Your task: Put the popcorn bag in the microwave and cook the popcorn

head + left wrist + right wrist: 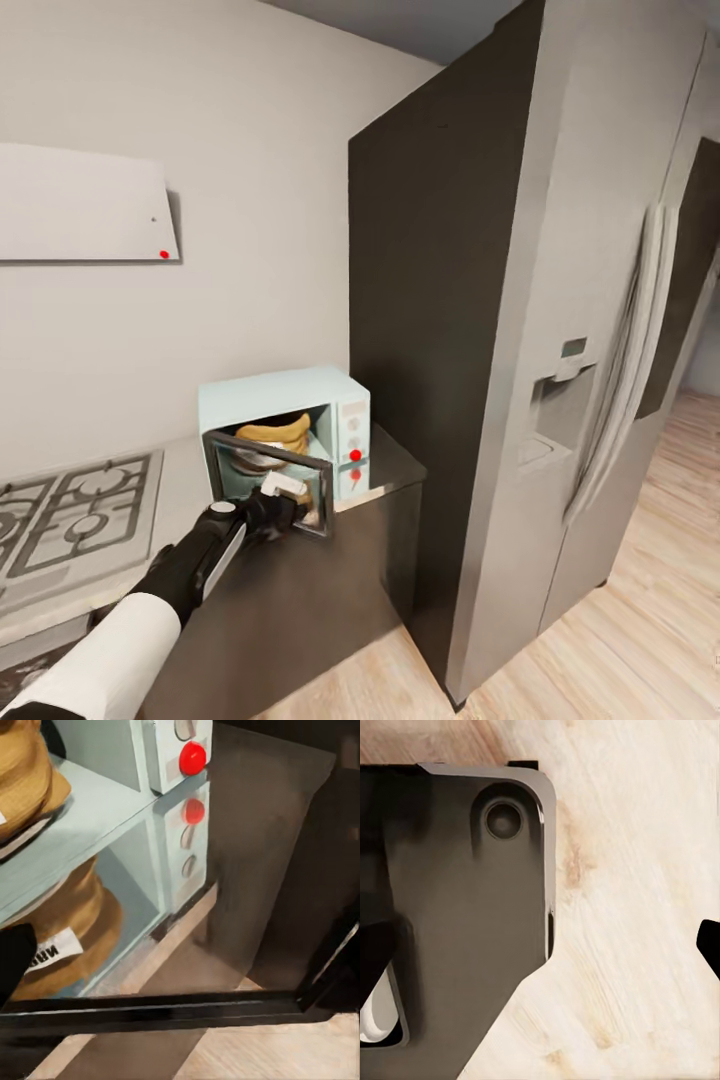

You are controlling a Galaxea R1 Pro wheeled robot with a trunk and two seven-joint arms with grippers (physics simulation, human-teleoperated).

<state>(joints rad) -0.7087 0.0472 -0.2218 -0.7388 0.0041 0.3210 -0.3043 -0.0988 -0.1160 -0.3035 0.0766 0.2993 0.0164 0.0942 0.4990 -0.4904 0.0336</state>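
Left arm [150, 590] reaches across countertop [180, 480], left gripper [285, 497] at edge of microwave's open dark glass door [270, 480]; jaw spread cannot be told. Popcorn bag [275, 432] sits inside microwave [300, 400], tan sack with white label [56, 949] seen through glass. Gas hob [75, 505] at left, grey fridge [560, 350] at right. Right wrist view: dark robot base [457, 922] over wood floor [637, 907]; right jaws not readable.

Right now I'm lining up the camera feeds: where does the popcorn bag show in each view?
Head view: popcorn bag inside the open microwave, behind its door.
Left wrist view: bag in the cavity, label showing.
Right wrist view: wooden floor.
Shared landmark: the microwave's red button.
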